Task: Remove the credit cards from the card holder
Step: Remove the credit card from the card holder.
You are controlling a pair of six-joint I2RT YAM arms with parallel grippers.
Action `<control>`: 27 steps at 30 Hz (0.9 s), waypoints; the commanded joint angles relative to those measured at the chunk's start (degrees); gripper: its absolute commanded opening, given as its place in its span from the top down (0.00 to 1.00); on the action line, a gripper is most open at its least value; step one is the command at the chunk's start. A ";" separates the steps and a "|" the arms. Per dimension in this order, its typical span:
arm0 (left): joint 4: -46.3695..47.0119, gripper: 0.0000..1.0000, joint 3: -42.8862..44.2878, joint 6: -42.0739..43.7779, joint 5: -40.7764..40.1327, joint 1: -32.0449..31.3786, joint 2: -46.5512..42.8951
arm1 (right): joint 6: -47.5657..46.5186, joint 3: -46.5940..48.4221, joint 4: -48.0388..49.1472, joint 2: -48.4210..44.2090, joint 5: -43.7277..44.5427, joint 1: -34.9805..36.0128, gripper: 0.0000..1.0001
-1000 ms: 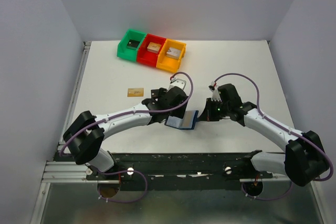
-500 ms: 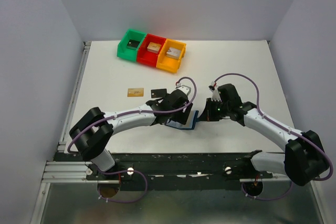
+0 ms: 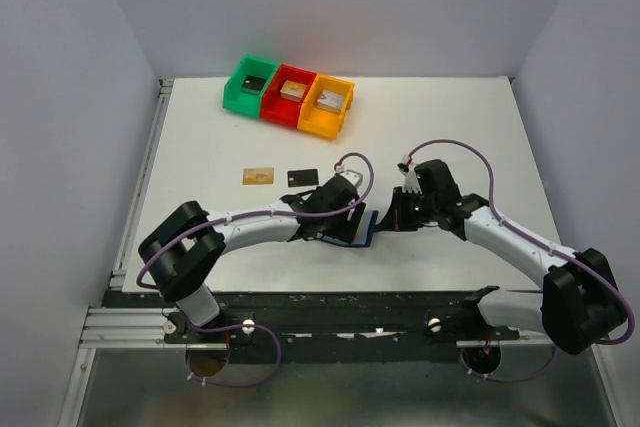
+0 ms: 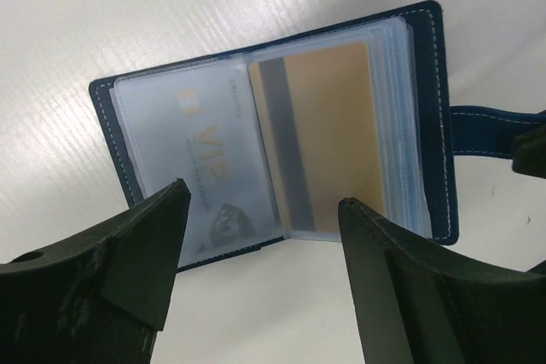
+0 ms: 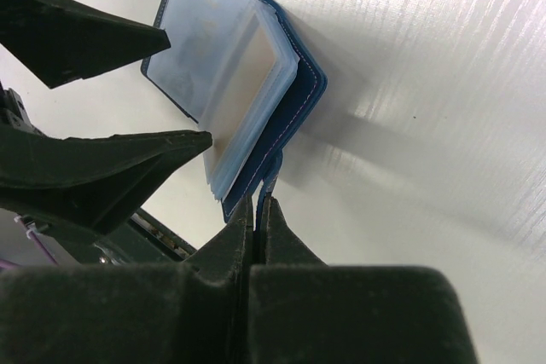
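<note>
Task status: partly complete. In the overhead view, a tan-gold card (image 3: 257, 175) and a black card (image 3: 302, 176) lie flat on the table (image 3: 450, 137), left of centre of the frame. They sit side by side, just apart, and both are separate from the card holder (image 3: 370, 228), which lies open at centre frame between the two grippers. The left wrist view shows the holder's clear sleeves facing up with at least two cards inside: a pale VIP card (image 4: 200, 155) in the left-hand sleeve and a striped gold card (image 4: 328, 138) in the right-hand sleeve. Whether further cards sit in the sleeves beneath cannot be determined. The left gripper (image 4: 260, 202) hangs over the lower edge of the holder with its jaws spread wide, gripping nothing. The right gripper (image 5: 258, 210) has its jaws closed on the snap tab (image 5: 273, 178) at the holder's right-hand edge, which appears to anchor the holder. Remaining work, as judged: extract each card in the sleeves and set it on the table. The next step probably requires the left jaws to close on an exposed card edge. Caution: the thin sleeves may lift with the card.
</note>
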 commanded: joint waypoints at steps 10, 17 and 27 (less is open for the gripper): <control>3.39 0.23 -5.41 -4.73 -0.88 2.38 -4.20 | -0.25 -0.62 -0.15 -0.03 0.45 -0.11 1.00; 4.10 0.24 -5.67 -4.64 0.96 2.82 -3.76 | -0.25 -0.45 -0.06 0.23 0.27 -0.11 1.00; 5.24 0.27 -3.92 -3.06 6.85 2.82 -0.42 | -0.16 -0.36 -0.06 0.49 0.27 -0.20 1.00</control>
